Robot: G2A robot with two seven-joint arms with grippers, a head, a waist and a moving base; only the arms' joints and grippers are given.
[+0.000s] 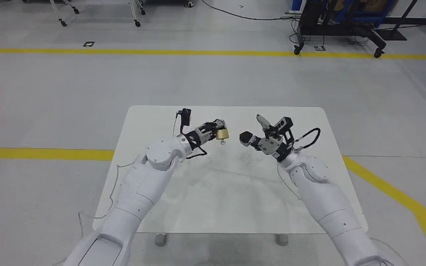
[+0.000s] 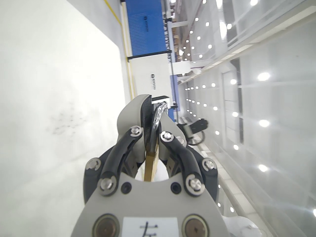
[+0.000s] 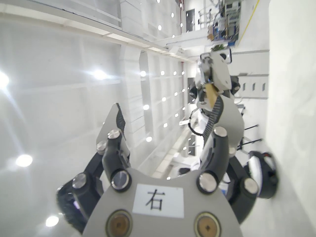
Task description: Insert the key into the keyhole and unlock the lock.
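Clamps the small gold metal padlock (image 1: 223,135) in the left gripper (image 1: 219,131), holds the right gripper (image 1: 253,130) with fingers apart and empty, so likely has the unlocking already done.

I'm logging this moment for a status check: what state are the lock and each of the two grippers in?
lock: gripped and held up over the table; whether its shackle is open or closed cannot be told.
left gripper: jaws shut on the lock.
right gripper: jaws open, nothing between them, pointed toward the lock.
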